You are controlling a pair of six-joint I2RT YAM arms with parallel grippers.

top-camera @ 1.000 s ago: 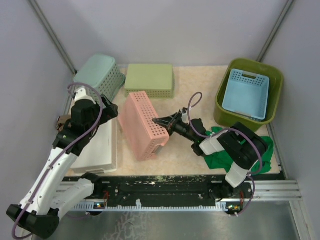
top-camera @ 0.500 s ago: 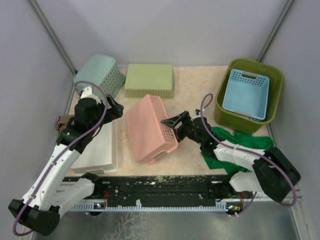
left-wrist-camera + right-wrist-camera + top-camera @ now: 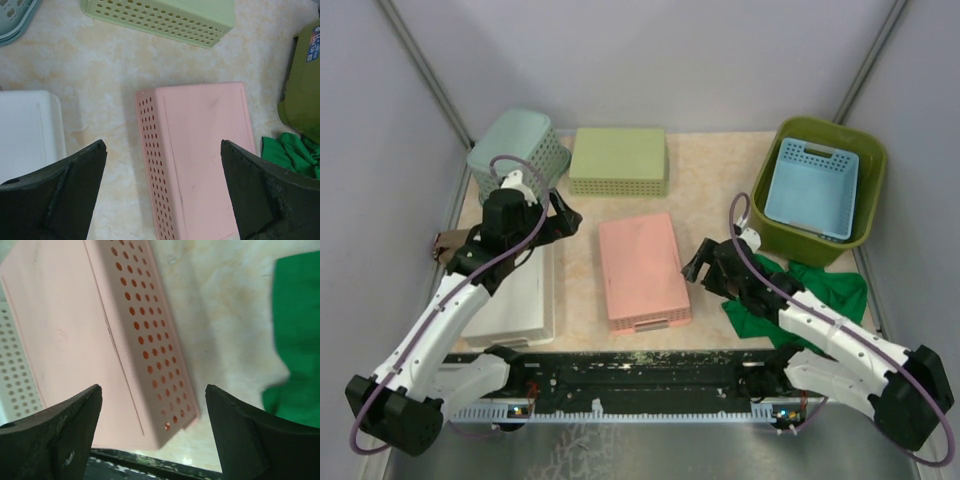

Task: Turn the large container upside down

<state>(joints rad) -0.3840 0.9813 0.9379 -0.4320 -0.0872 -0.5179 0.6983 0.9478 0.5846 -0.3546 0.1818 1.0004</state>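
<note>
Pale marbled tabletop, pink basket base-up in the middle. Back and right of it the olive tub stands upright (blue basket inside); the pink basket's flip is done. Left gripper and right gripper flank the pink basket, both spread wide and empty.

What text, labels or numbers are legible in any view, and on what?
Nothing readable to quote.
A blue-and-red sticker on the olive tub, left wrist view: it has print, but too small and blurred to read.
No other lettering shows in any view.
</note>
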